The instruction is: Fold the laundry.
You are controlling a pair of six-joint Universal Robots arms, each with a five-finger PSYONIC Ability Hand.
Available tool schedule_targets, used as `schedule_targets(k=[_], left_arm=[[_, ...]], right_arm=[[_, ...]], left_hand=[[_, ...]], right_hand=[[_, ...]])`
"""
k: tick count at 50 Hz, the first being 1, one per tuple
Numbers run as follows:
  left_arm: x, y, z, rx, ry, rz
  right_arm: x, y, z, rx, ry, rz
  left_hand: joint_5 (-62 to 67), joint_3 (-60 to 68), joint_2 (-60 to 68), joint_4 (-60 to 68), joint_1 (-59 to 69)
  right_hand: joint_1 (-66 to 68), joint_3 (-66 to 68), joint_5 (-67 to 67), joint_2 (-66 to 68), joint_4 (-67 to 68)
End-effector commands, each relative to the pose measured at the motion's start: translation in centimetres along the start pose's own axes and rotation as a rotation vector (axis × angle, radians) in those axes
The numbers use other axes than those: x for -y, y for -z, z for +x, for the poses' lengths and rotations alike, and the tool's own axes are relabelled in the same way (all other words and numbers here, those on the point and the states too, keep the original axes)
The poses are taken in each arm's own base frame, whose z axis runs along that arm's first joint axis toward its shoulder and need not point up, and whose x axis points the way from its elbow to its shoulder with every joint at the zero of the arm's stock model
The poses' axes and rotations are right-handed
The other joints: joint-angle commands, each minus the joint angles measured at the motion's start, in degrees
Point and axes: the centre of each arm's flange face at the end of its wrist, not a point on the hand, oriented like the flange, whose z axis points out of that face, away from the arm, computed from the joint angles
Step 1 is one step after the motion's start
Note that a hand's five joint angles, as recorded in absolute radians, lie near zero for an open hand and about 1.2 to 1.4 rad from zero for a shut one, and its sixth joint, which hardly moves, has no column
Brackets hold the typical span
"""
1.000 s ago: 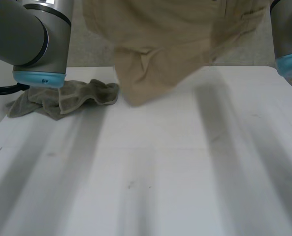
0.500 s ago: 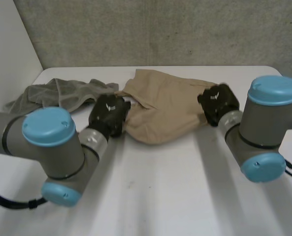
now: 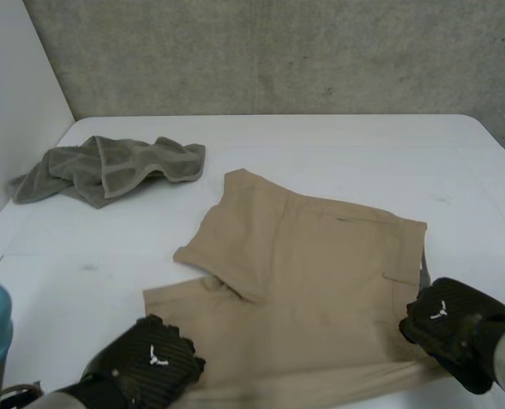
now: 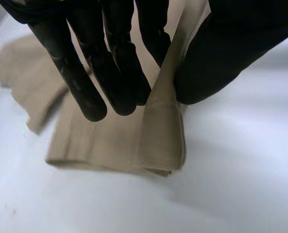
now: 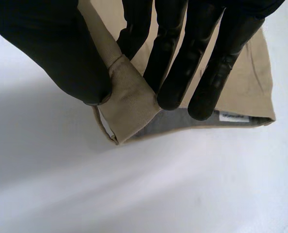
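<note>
Tan shorts (image 3: pixel 303 281) lie spread on the white table (image 3: pixel 337 153), both legs pointing left. My left hand (image 3: pixel 146 362) is at the shorts' near left corner; in its wrist view the fingers (image 4: pixel 93 73) and thumb (image 4: pixel 231 53) pinch a leg near its hem. My right hand (image 3: pixel 448 328) is at the near right corner, where its fingers (image 5: pixel 182 63) and thumb (image 5: pixel 61 53) pinch the tan band (image 5: pixel 131 99), grey lining showing under it.
A crumpled grey-green towel (image 3: pixel 107 166) lies at the far left of the table. A grey wall (image 3: pixel 278 51) stands behind the table. Bare tabletop surrounds the shorts to the right and far side.
The shorts hung high in front of the camera, then sat bunched at the far side between both hands. Now both hands have drawn them toward the near edge and they lie spread flat.
</note>
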Motion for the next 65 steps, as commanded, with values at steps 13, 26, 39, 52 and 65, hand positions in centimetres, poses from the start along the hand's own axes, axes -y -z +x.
schedule_targets(k=[13,26,39,52,65], left_arm=[[10.2,-19.3,-11.0,0.463,0.009,0.576],[10.0,-28.5,-14.5,0.551,-0.006,0.697],[10.5,-25.3,-13.2,0.534,0.01,0.741],[8.2,-14.9,-9.9,0.395,0.229,0.71],[5.0,-14.7,-7.8,0.333,0.319,0.623]], right_arm=[[2.0,-10.1,9.0,-0.374,-0.265,0.18],[2.1,-18.1,12.9,-0.585,-0.276,0.174],[3.5,-16.4,14.8,-0.706,-0.362,0.314],[1.5,-9.4,7.0,-0.398,-0.437,0.278],[-1.9,-12.9,5.4,-0.345,-0.541,0.286]], left_hand=[[12.54,11.51,11.11,11.07,14.74],[12.54,11.51,11.11,11.07,14.74],[-57.46,-58.49,-58.89,-58.93,-55.26],[-57.46,-58.49,-58.89,-58.93,-55.26],[-57.46,-58.49,-58.89,-58.93,-55.26]], right_hand=[[23.06,11.97,13.18,12.21,11.66],[23.06,11.97,13.18,12.21,11.66],[-46.94,-58.03,-56.82,-57.79,-58.34],[-41.49,-52.59,-51.38,-52.34,-52.89],[-22.14,-33.23,-32.02,-32.99,-33.54]])
